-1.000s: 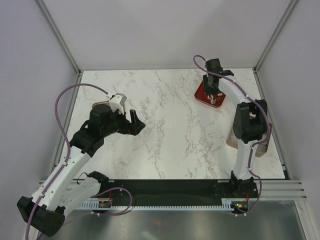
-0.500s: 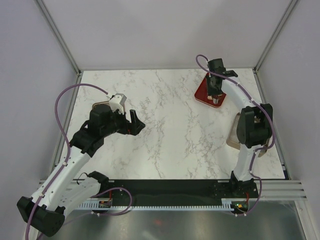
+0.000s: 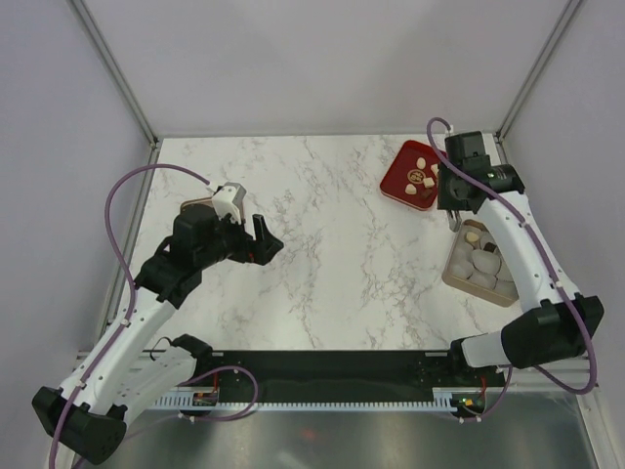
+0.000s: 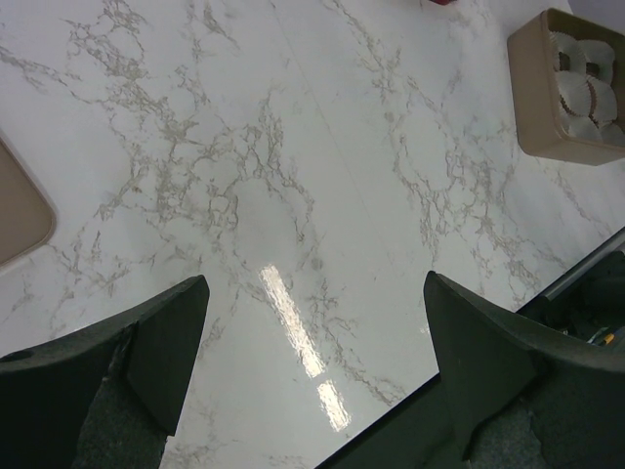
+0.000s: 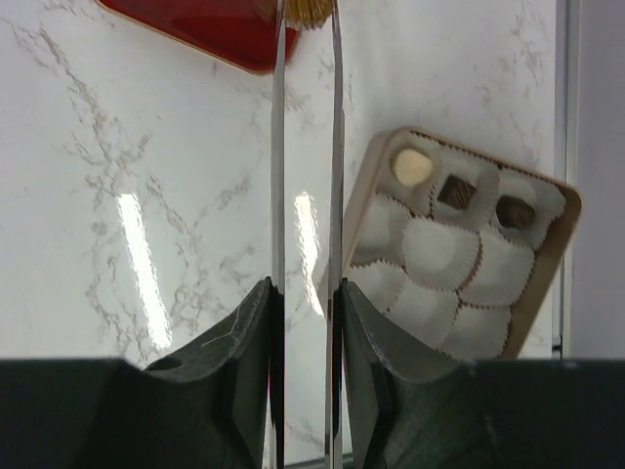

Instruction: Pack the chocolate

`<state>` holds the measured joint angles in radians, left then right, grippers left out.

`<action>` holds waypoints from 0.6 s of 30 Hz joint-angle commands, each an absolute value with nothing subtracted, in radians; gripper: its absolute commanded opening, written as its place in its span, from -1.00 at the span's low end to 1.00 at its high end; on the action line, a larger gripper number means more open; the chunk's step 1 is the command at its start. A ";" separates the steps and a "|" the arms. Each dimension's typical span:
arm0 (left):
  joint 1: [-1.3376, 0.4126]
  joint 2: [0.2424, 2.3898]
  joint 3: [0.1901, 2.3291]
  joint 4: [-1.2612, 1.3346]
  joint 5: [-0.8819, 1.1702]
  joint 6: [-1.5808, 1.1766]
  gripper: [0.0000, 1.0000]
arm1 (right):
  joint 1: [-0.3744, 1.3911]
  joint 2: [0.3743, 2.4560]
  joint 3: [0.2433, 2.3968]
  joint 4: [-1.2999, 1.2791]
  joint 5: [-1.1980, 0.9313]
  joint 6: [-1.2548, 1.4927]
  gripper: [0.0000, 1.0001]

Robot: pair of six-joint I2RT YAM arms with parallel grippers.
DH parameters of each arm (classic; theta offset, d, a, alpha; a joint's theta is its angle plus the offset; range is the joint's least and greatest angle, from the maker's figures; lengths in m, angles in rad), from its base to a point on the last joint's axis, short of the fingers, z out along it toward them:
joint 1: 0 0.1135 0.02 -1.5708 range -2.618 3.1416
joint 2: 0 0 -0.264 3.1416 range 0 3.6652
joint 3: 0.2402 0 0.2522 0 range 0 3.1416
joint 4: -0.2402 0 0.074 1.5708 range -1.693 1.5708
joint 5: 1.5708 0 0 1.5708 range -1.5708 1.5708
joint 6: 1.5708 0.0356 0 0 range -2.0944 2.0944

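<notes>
Change: my right claw (image 5: 306, 29) has swung off the red tray (image 3: 394, 184) toward the tan box (image 5: 354, 220), right of frame.
Grip: pinched on a small golden chocolate (image 5: 307, 10), I judge.
Left claw (image 4: 312, 293): spread wide, empty.
Meaning: drop-off comes next.

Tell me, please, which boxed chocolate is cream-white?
In the right wrist view, the chocolate at the filled row's left end; the other two are dark brown.

red tray (image 3: 395, 178) near box (image 4: 562, 149), right side
</notes>
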<state>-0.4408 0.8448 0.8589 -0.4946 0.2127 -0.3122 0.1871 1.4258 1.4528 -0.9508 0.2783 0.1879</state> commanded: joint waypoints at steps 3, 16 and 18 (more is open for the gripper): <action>-0.448 0.833 0.871 -0.471 0.248 -0.301 0.98 | 0.149 1.295 1.379 -1.126 0.336 0.268 -0.38; -0.451 0.827 0.870 -0.469 0.256 -0.304 0.98 | 0.032 1.161 1.206 -1.181 0.244 0.344 -0.36; -0.451 0.824 0.870 -0.468 0.255 -0.304 0.98 | 0.028 1.158 1.190 -1.170 0.212 0.354 -0.35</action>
